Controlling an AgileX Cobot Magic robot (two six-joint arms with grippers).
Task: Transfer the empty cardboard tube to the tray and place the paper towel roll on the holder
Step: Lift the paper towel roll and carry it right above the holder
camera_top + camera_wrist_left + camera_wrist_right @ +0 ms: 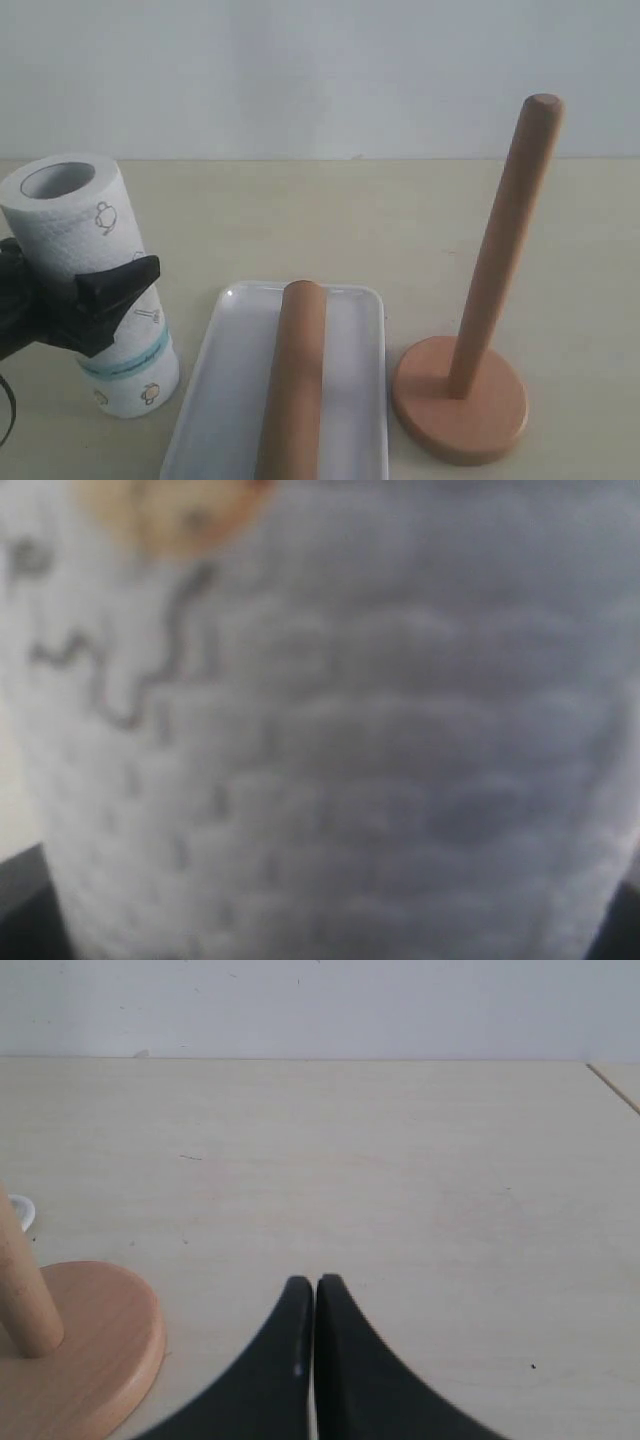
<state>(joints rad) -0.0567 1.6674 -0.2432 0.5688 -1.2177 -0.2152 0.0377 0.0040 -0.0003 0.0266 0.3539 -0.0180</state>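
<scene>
The paper towel roll (95, 270) stands tilted at the left, white with cartoon prints and a teal band low down. My left gripper (95, 288) is shut on its middle, one black finger (120, 282) across its front. In the left wrist view the roll (330, 730) fills the frame, blurred. The brown cardboard tube (296, 380) lies lengthwise in the white tray (215, 380). The wooden holder (460, 400) stands to the right of the tray, its pole (505, 240) bare. My right gripper (315, 1282) is shut and empty, beside the holder's base (90, 1350).
The pale wooden table (330, 220) runs back to a white wall. A table edge or seam (612, 1085) shows far off in the right wrist view. A white corner of the tray (20, 1210) peeks out behind the holder's pole (25, 1290).
</scene>
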